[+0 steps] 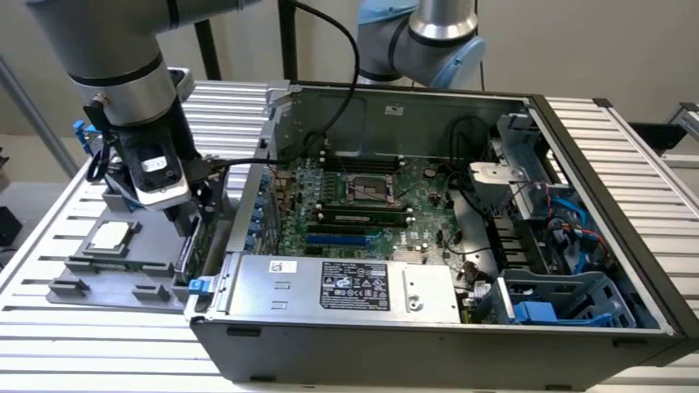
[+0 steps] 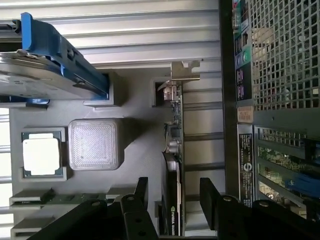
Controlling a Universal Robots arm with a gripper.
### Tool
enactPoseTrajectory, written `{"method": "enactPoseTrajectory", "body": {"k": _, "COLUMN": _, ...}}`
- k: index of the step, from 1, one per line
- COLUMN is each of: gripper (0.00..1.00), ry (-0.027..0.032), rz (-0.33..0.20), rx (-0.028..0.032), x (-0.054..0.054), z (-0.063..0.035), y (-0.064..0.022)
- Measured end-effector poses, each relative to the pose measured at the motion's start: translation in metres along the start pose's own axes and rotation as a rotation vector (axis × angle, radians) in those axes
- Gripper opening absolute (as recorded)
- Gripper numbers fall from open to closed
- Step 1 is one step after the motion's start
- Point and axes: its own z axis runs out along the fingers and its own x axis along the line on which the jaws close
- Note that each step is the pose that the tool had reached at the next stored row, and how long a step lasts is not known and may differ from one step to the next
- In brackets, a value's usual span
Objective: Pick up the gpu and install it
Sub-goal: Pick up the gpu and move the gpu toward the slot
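My end effector (image 2: 175, 197) is open fairly wide and sits low over the grey tray (image 2: 140, 150) on the worktop (image 2: 150, 30), just outside the open case (image 1: 437, 344). The gpu (image 2: 173, 130) stands on edge in the tray directly beneath me, running lengthwise between my fingers (image 2: 141, 192), one on each side of the card and neither touching it yet as far as I can tell. Its silver bracket (image 2: 185, 70) is at the far end from me, and I am straddling the card around its middle. My main worry is that if I close there, the bracket end could sag or swing as the card leaves its slot, and the bracket might catch on the tray. The gaps on either side look about equal (the card seems roughly centred between the fingers), so neither pad should land well before the other and push the card askew. The case wall is close beside the finger on that side, leaving little room for a sideways slip. The drive (image 2: 45, 70) with blue rails lies well off to my other side, out of the way.
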Motion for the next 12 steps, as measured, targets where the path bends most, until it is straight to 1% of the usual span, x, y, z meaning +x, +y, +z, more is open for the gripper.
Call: {"method": "enactPoseTrajectory", "body": {"k": 12, "gripper": 1.00, "ry": -0.0008, "rz": 0.011, "rx": 0.0002, "x": 0.001, "z": 0.0219, "y": -0.0008}}
